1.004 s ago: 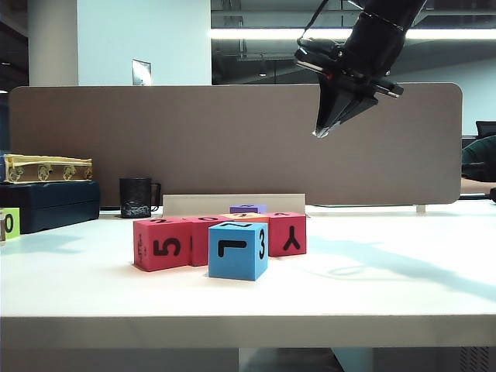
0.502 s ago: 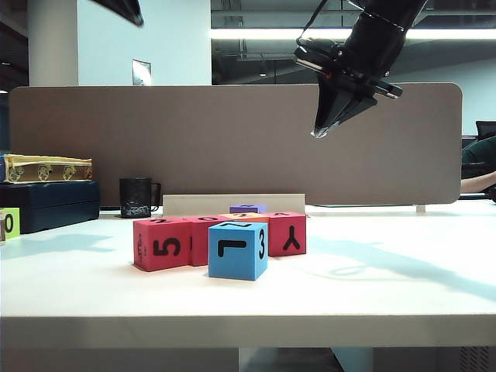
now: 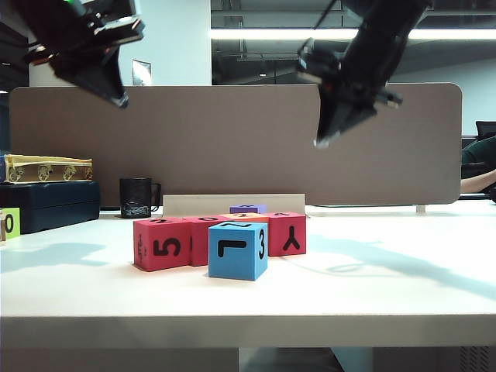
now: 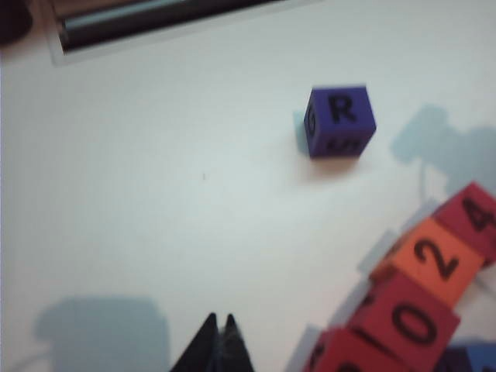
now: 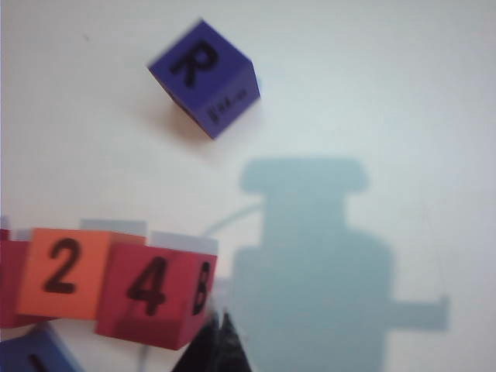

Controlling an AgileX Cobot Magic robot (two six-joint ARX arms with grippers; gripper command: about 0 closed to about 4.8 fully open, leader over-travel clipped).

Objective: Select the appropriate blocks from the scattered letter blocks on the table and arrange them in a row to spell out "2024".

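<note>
**Left arm swings into view; row of blocks untouched**

Your left gripper [image 3: 120, 99] now hangs high over the left side of the counter [image 3: 387, 279]; a second ago it was out of the exterior view altogether. Its jaws are pressed together and hold nothing. Your right gripper [image 3: 322, 142] hovers high up as before, dipped only slightly, jaws together and empty.

Well below and between the two grippers, the blocks lie where they lay: the red 5 block [image 3: 162, 243], the blue block [image 3: 238, 249] marked L and 3 in front, and the red Y block [image 3: 288, 233]. From the wrists you see the tops read in a row: red 0 [image 4: 407, 318], orange 2 [image 5: 62, 271], red 4 [image 5: 155, 291]. The purple R block [image 4: 339, 122] stands apart, beyond the row.
</note>
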